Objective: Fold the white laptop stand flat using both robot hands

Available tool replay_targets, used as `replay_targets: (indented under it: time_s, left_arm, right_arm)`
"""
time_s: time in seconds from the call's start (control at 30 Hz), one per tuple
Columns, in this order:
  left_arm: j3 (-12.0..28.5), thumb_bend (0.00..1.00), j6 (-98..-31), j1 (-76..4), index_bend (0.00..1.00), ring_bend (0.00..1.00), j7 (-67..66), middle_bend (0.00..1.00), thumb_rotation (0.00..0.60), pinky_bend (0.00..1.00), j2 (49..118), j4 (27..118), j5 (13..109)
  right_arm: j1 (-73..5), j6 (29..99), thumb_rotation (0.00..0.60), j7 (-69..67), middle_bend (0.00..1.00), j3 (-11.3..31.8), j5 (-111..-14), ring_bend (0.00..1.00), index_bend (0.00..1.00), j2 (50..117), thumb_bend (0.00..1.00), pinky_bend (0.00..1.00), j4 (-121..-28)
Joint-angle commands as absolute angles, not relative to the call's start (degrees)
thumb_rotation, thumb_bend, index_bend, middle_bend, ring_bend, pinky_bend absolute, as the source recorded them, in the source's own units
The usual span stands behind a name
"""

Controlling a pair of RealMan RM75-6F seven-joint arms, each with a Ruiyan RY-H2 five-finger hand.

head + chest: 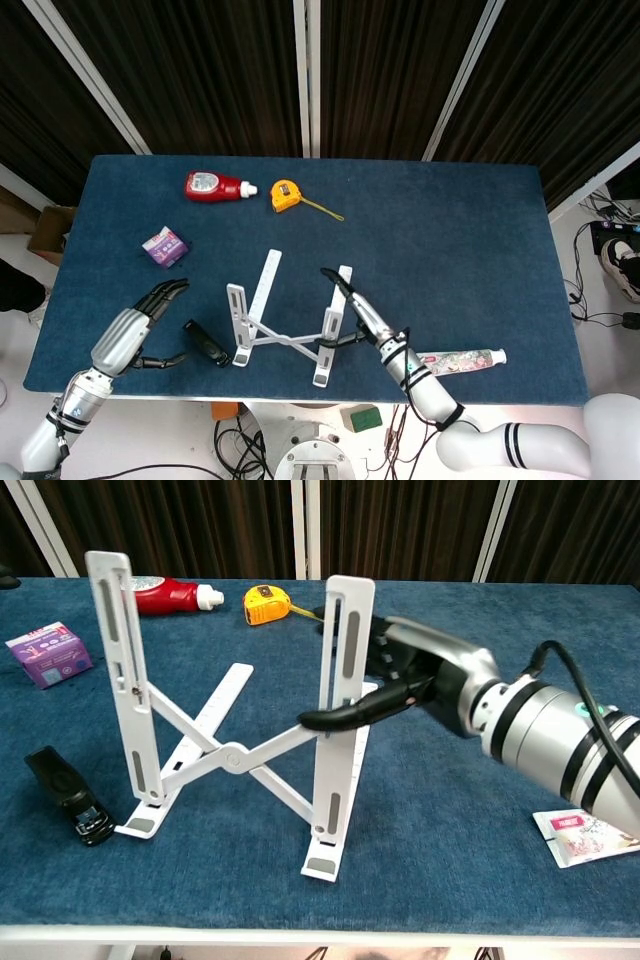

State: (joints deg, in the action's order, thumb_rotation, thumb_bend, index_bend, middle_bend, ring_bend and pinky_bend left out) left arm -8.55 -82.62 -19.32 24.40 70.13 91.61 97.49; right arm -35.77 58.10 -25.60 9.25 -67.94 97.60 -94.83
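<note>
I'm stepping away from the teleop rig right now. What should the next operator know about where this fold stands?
Right hand: grips the right upright of the white laptop stand, thumb across its front, fingers behind.
Left hand: open, off the stand, hovering at the table's left front, holding nothing.
Stand: near the table's front edge, both uprights raised, cross-brace spread.
Done: right-hand grip; folding begun, both uprights tipping back.
Left: bring the left hand to the left upright, then collapse both uprights flat. The small black object lies close by the stand's left foot.
</note>
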Motion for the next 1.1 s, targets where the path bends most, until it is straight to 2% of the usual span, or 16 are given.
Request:
replay_targets:
  time_s: [0.03, 0.17, 0.3, 0.4, 0.5, 0.57, 0.67, 0.73, 0.87, 1.1]
  left_arm:
    - [-7.8, 0.17, -81.6, -19.9, 0.06, 0.00, 23.6, 0.05, 0.600, 0.16, 69.6, 91.7, 97.1]
    - [-6.1, 0.18, -79.4, -21.0, 0.06, 0.00, 20.1, 0.05, 0.600, 0.16, 68.2, 91.6, 95.5]
    - [-3.4, 0.18, -75.5, -23.3, 0.06, 0.00, 13.1, 0.05, 0.600, 0.16, 67.4, 91.3, 93.1]
    - [-1.1, 0.18, -71.9, -26.1, 0.06, 0.00, 5.9, 0.05, 0.600, 0.16, 68.1, 90.6, 92.0]
    - [1.2, 0.17, -67.8, -29.5, 0.05, 0.00, -1.5, 0.04, 0.600, 0.16, 69.9, 89.5, 91.1]
    - [2.6, 0.13, -65.7, -31.5, 0.04, 0.00, -4.9, 0.02, 0.600, 0.15, 71.6, 88.8, 90.5]
    - [4.7, 0.08, -61.4, -34.9, 0.02, 0.00, -10.1, 0.00, 0.600, 0.13, 75.2, 86.7, 88.4]
    - [5.6, 0.06, -59.3, -36.7, 0.01, 0.00, -12.6, 0.00, 0.600, 0.12, 77.3, 85.0, 87.4]
    - [6.9, 0.05, -55.5, -39.9, 0.00, 0.00, -16.8, 0.00, 0.600, 0.11, 82.2, 80.3, 85.2]
    - [7.4, 0.05, -52.8, -42.9, 0.00, 0.00, -19.9, 0.00, 0.600, 0.11, 89.0, 72.6, 82.9]
  right_arm:
    - [-33.2, 60.5, 0.600, -24.1, 0.00, 11.6, -64.2, 0.00, 0.00, 95.7, 0.03, 0.00, -94.5]
    - [-29.4, 65.8, 0.600, -24.6, 0.00, 13.3, -63.8, 0.00, 0.00, 92.8, 0.03, 0.00, -95.8]
    - [-26.7, 71.3, 0.600, -22.8, 0.00, 11.8, -72.4, 0.00, 0.00, 87.4, 0.03, 0.00, -97.1]
    - [-26.5, 72.3, 0.600, -20.1, 0.10, 9.9, -79.2, 0.01, 0.01, 82.8, 0.03, 0.02, -99.4]
    - [-27.1, 72.0, 0.600, -15.0, 0.28, 8.1, -84.3, 0.14, 0.13, 79.7, 0.02, 0.18, -101.4]
    - [-27.7, 71.5, 0.600, -11.3, 0.42, 7.3, -86.5, 0.29, 0.30, 78.8, 0.01, 0.34, -102.2]
    - [-29.0, 69.5, 0.600, -4.3, 0.55, 6.2, -88.7, 0.46, 0.47, 78.8, 0.00, 0.57, -102.7]
    - [-29.8, 67.8, 0.600, -0.9, 0.62, 5.6, -88.9, 0.56, 0.56, 79.4, 0.00, 0.67, -102.8]
    - [-31.6, 64.6, 0.600, 7.7, 0.70, 4.4, -89.3, 0.66, 0.64, 82.6, 0.00, 0.78, -100.7]
    - [-33.6, 61.8, 0.600, 16.6, 0.78, 3.3, -89.7, 0.74, 0.73, 90.7, 0.00, 0.87, -93.2]
